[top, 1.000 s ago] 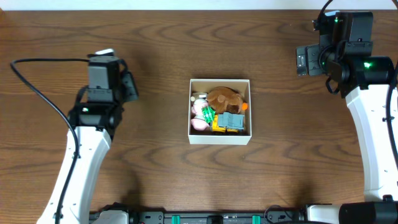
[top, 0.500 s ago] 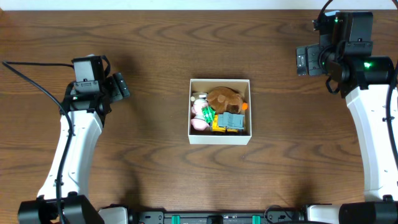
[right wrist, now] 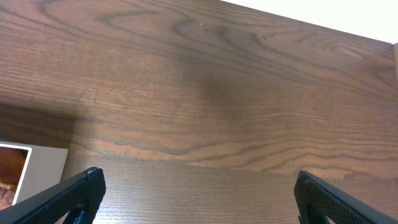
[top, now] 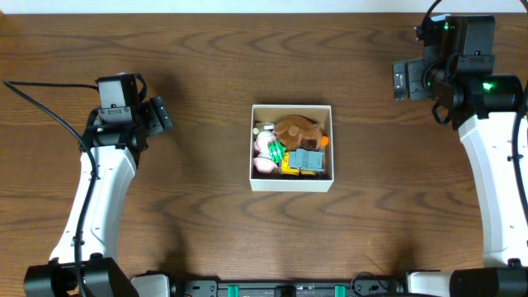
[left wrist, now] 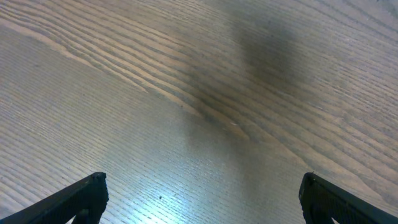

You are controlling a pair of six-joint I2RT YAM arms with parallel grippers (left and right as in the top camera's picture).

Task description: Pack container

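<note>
The container (top: pixel 291 183), a square white-walled cardboard box, sits at the table's middle. It holds a brown plush toy (top: pixel 297 129), a grey and yellow block toy (top: pixel 304 161), a green piece (top: pixel 274 152) and a pink toy (top: pixel 264 165). A corner of the box shows in the right wrist view (right wrist: pixel 37 168). My left gripper (top: pixel 159 115) is open and empty over bare wood far left of the box; its fingertips show in the left wrist view (left wrist: pixel 200 199). My right gripper (top: pixel 402 80) is open and empty at the far right; its fingertips show in the right wrist view (right wrist: pixel 196 193).
The dark wood table (top: pixel 206 66) spreads around the box. A pale strip runs along the table's far edge (right wrist: pixel 323 18). A black cable (top: pixel 41 107) trails from the left arm.
The left arm has pulled back to the left and away from the box, then stopped. The right arm and the box's contents have not moved.
</note>
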